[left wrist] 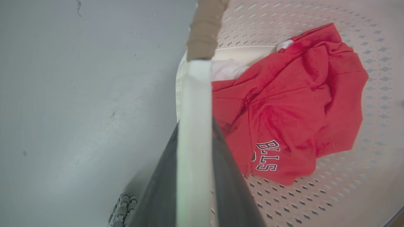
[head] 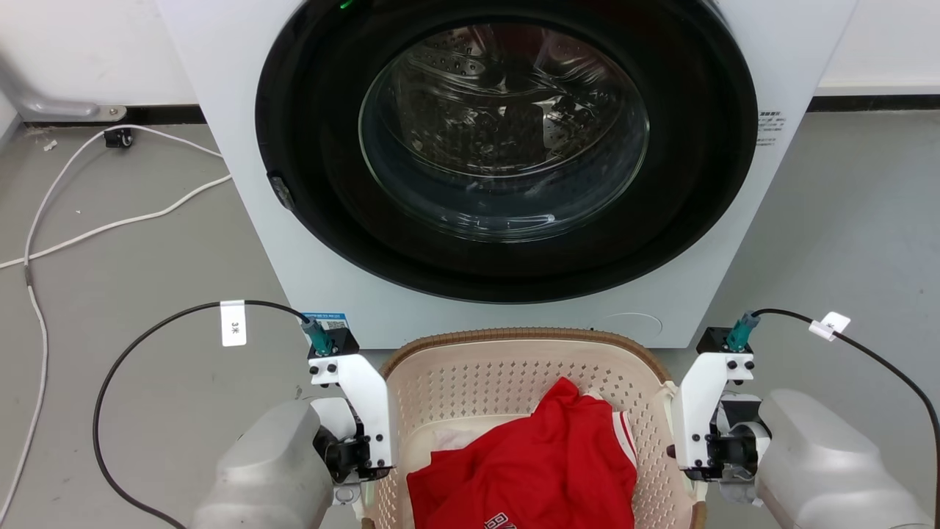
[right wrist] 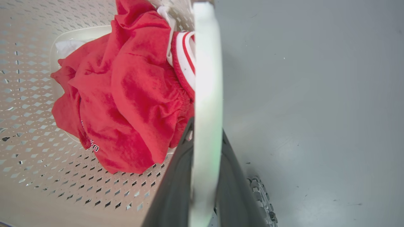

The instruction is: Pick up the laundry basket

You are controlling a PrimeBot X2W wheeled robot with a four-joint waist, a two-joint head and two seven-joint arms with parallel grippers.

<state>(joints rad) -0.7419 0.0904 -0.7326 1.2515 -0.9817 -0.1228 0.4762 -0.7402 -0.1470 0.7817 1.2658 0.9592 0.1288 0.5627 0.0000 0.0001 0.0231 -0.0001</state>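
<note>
We have the laundry basket on the grey floor, just in front of the washing machine, with a red shirt heaped inside. Our left gripper pinches the white handle on its side, one dark finger on each face. Our right gripper pinches the opposite handle the same way. We judge the lift to be the step in hand. Both arms should rise together and level, so the basket does not tip and neither thin handle slips out. We should come straight up or slightly back, away from the machine's door. The floor looks smooth, and a white cable lies well off to our left.
</note>
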